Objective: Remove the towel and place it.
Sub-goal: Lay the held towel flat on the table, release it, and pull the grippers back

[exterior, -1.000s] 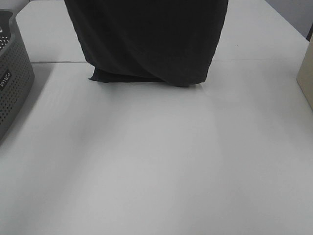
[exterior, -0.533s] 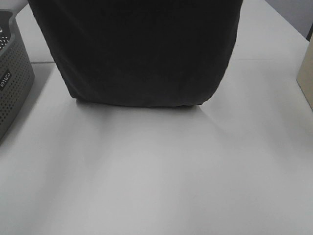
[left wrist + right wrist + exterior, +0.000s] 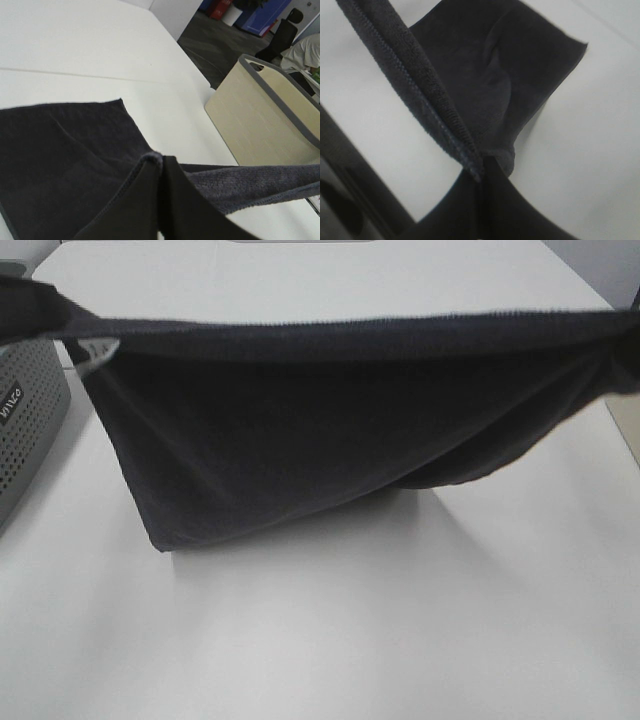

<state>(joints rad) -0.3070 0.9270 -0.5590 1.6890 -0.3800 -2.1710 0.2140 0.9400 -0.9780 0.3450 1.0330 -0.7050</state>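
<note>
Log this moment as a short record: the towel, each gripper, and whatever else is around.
towel: dark cloth, top hem stretched taut between both grippers, lower part sagging onto the table
left gripper: shut on one end of the hem
right gripper: shut on the other end
table: white, carries the towel's lower edge
basket: grey, perforated, at the left of the exterior view, partly hidden by the hem
bin: beige with grey rim, by the table's edge; whether it stands on the table is unclear

White table [image 3: 300, 640] w/ seam; beige bin [image 3: 255, 130] alongside; dark floor [image 3: 215, 47], blue cabinet [image 3: 267, 15] at back.
</note>
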